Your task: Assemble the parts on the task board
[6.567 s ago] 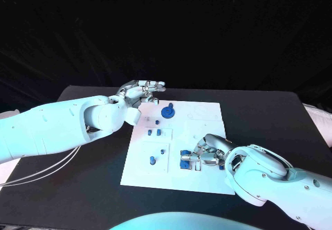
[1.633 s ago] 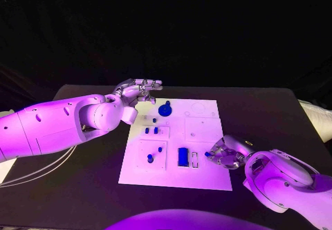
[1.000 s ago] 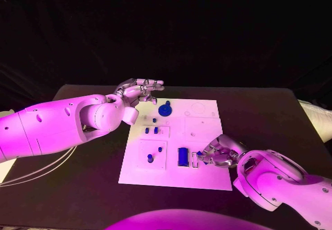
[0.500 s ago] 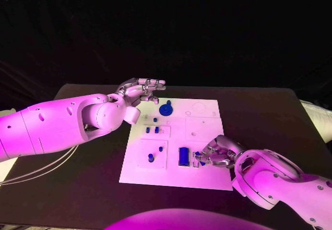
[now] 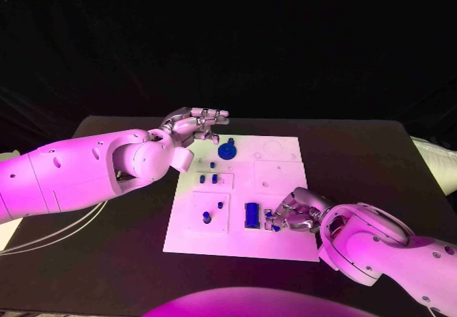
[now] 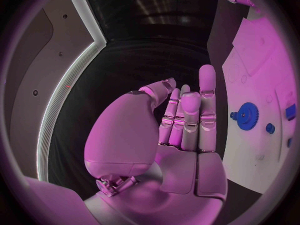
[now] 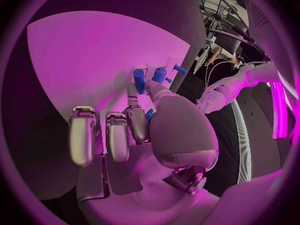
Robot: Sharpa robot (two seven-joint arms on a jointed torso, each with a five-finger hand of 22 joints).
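The left hand [image 5: 195,125] hovers above the table at the task board's [image 5: 286,172] eleven o'clock corner, fingers drawn together and holding nothing; its wrist camera shows the same close-set fingers [image 6: 187,117] beside the blue gear [image 6: 247,116]. On the board, that gear [image 5: 230,152] sits toward twelve o'clock, two short pegs [image 5: 210,179] stand upright left of centre, and two more [image 5: 213,211] stand toward seven o'clock. A blue bar [image 5: 251,214] lies flat near six o'clock, its long axis running twelve to six. Just beside it at three o'clock, the right hand [image 5: 290,214] hovers above the board, fingertips pinching a small blue part [image 7: 150,114]; which way that part points cannot be told.
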